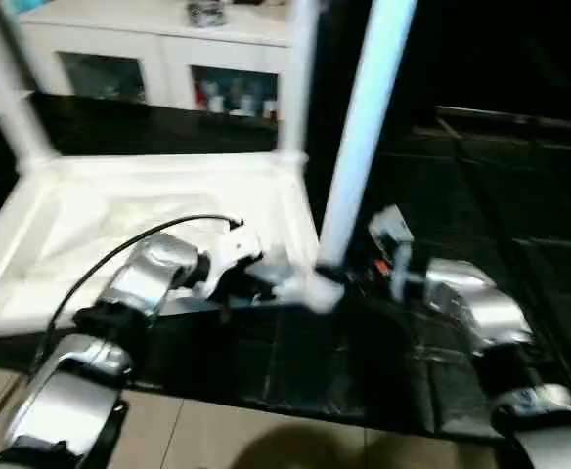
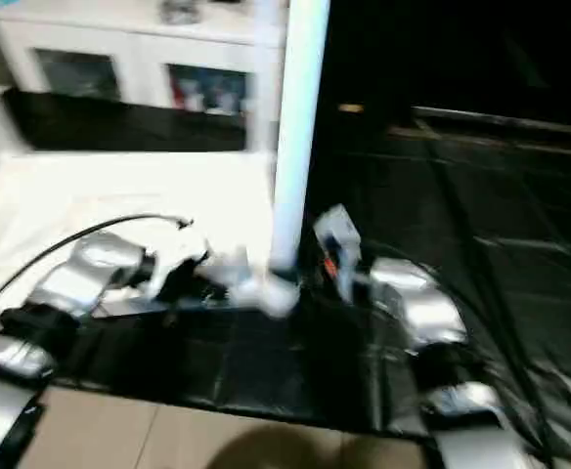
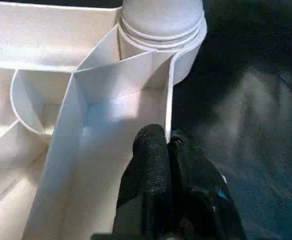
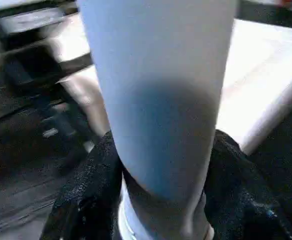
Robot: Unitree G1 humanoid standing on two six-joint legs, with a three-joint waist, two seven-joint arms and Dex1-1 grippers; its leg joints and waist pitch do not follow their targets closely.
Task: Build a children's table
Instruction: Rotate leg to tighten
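Table top (image 1: pixel 41 254) white, ribbed. Legs (image 1: pixel 364 137) white, bluish tint on near one. Floor mat (image 1: pixel 481 195) black, glossy. Forearms (image 1: pixel 471 303) silver. Gripper fingers (image 3: pixel 153 185) black. Cabinet (image 1: pixel 158 44) white. Floor tiles (image 1: pixel 217 440) beige.

This is looking like a room in a home. A white cabinet with glass doors (image 1: pixel 158 68) is standing at the back, small colourful things showing behind the glass, and black sheeting (image 1: pixel 481 225) is covering the tiled floor (image 1: pixel 217 440).

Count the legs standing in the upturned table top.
3: one at the far left corner, one at the far right corner, one at the near right corner between the right claw's fingers. Others may be hidden.
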